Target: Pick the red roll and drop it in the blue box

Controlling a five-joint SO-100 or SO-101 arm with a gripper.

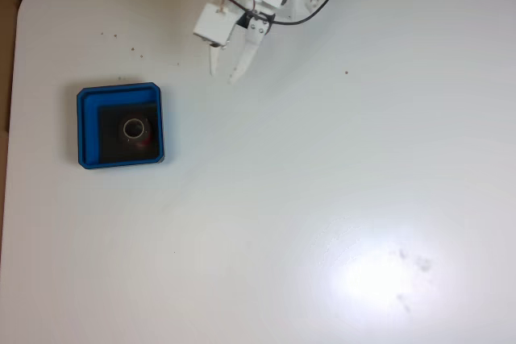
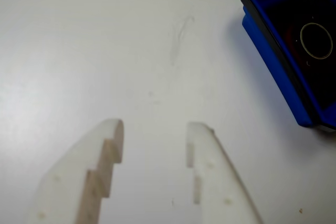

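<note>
The gripper [image 2: 155,129] hangs empty over bare table [image 1: 322,183], jaws moderately apart, touching nothing; the red roll [image 1: 135,130] lies inside the blue box [image 1: 89,98], left in the fixed view.

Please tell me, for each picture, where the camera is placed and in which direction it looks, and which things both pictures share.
Fixed view: mounted above, looking straight down on the white table; the arm enters from the top edge, its gripper open and empty.
Wrist view: rides on the arm, looking down past the gripper, fingers apart, onto bare table.
Shared: the blue box with the red roll inside, on its black floor.
</note>
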